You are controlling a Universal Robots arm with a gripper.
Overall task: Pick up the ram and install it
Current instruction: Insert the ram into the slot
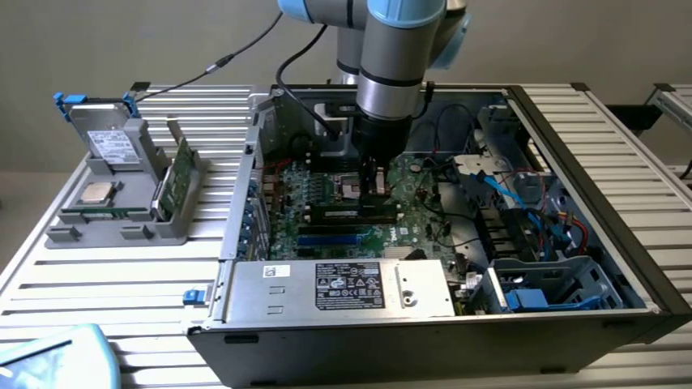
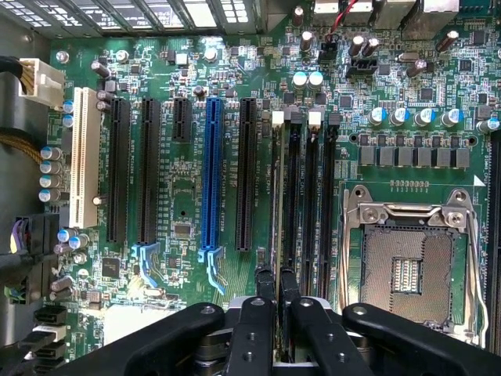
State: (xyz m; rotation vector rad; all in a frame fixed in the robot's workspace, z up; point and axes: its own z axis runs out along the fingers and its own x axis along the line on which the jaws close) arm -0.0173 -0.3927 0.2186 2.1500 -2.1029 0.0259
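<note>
The ram stands on edge in a memory slot of the motherboard, next to the CPU socket. I see it as a thin strip running the length of the slot. My gripper reaches down over about the middle of it, with a black finger on each side of its top edge, shut on it. In the exterior view the gripper hangs straight down from the arm inside the open computer case, just above the dark memory slots.
Black and blue expansion slots lie beside the memory slots. A power supply fills the case's near side, and cables and a drive cage its right. A grey holder with a green card stands at the exterior view's left.
</note>
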